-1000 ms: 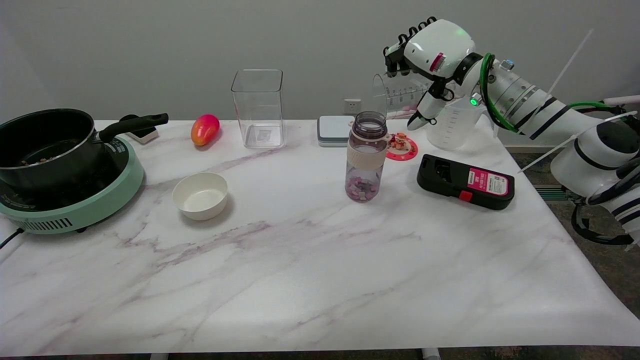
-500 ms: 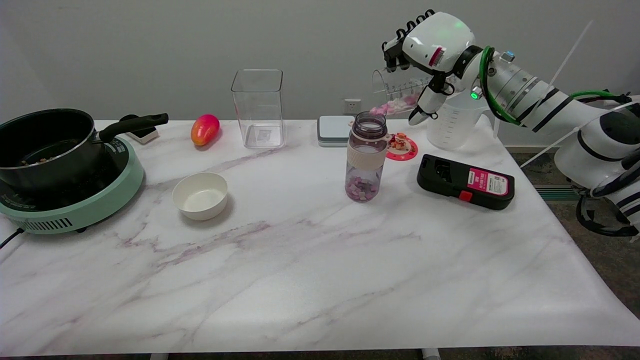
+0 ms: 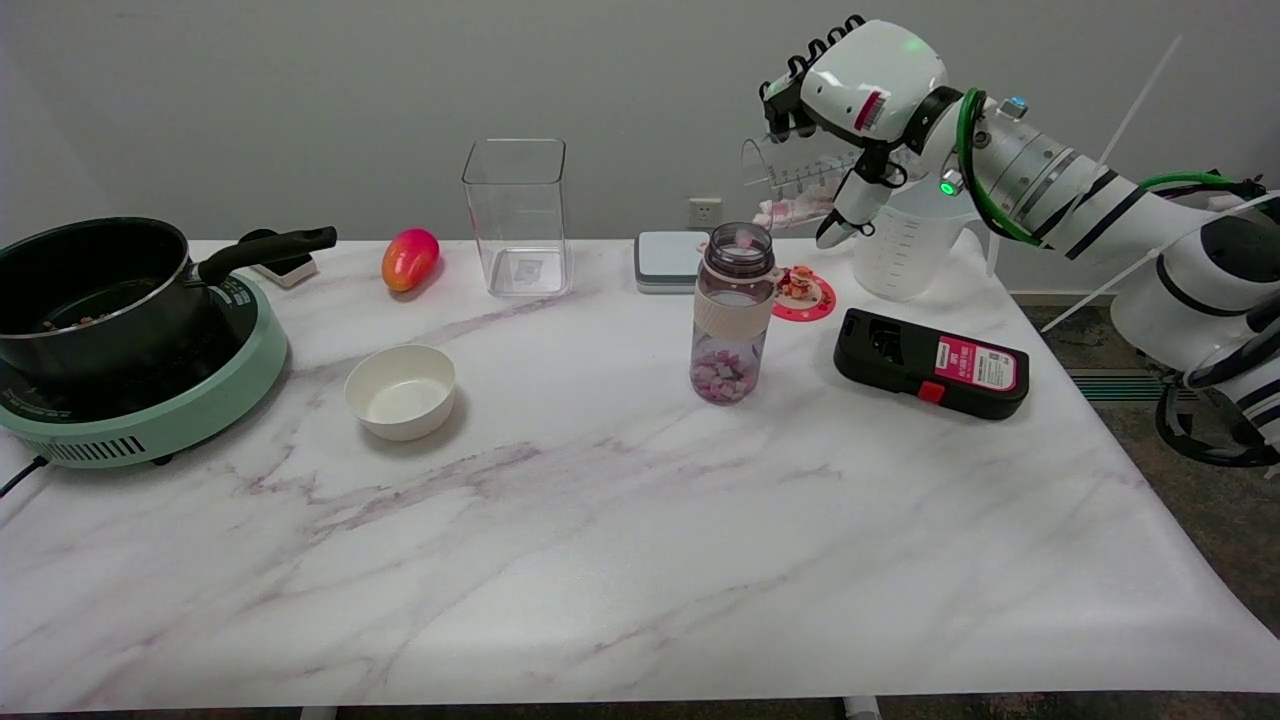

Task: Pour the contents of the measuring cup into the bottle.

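While it hangs tipped on its side in the air over the table's back edge, the measuring cup [image 3: 800,185] has its mouth toward the bottle [image 3: 733,312], above and just right of the bottle's open neck.

- Measuring cup: clear plastic, printed scale; likely light, stiff and smooth, so best held around the body. Small pink and white pieces lie along its lower wall, near the lip.
- Right hand [image 3: 850,110]: wrapped over the cup from above, fingers curled round its body.
- Bottle: upright, uncapped, tinted, with a pale band. Pink and white pieces cover its bottom; one shows at the neck. Probably tips easily.
- Tall clear box [image 3: 516,215]: seemingly empty.
- White bowl [image 3: 400,391]: nothing visible inside.
- Clear jug [image 3: 905,250]: behind the hand, contents unclear.
- Black pot [image 3: 90,290]: on a green cooker [image 3: 150,415].
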`<state>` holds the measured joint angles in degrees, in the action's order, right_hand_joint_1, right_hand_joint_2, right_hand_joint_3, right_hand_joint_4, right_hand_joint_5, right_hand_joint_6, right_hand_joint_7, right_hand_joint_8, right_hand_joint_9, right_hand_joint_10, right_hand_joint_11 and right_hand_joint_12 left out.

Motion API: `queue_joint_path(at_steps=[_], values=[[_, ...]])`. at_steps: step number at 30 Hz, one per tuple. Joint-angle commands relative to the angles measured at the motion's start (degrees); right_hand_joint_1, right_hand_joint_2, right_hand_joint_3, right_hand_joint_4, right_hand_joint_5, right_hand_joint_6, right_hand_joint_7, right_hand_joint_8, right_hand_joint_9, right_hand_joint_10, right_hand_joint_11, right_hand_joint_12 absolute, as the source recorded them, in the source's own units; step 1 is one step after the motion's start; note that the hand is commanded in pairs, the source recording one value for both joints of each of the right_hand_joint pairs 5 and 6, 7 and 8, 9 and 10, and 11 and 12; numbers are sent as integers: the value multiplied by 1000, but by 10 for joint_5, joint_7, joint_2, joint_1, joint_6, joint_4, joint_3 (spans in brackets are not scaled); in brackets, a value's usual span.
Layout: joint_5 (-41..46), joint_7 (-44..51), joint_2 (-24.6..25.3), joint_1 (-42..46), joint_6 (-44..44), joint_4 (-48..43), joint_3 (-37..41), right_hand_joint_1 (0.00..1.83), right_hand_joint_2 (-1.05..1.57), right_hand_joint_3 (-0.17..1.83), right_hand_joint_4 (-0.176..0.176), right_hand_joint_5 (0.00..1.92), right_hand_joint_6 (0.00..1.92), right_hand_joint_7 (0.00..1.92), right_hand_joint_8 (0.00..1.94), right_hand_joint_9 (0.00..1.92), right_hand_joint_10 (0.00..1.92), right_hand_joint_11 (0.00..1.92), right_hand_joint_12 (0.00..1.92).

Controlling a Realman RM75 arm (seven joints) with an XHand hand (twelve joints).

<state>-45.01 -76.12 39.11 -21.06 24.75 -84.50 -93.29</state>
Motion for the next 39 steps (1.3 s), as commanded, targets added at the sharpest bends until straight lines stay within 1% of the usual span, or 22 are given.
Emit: queue_joint_path(at_steps=[1, 12, 20, 39], values=[[-5, -5, -4, -3, 1, -3, -5, 1398, 1411, 446, 0, 1920, 1920, 1920, 1920, 1844, 1844, 1604, 1604], [-20, -12, -12, -9, 7, -6, -5, 1400, 1409, 448, 0, 1920, 1920, 1920, 1920, 1844, 1844, 1596, 1596], [-39, -28, -12, -10, 8, -11, -5, 1403, 1406, 452, 0, 1920, 1920, 1920, 1920, 1844, 1844, 1593, 1593], [-58, -33, -12, -20, 21, -9, -5, 1406, 1403, 458, 0, 1920, 1920, 1920, 1920, 1844, 1844, 1597, 1597]])
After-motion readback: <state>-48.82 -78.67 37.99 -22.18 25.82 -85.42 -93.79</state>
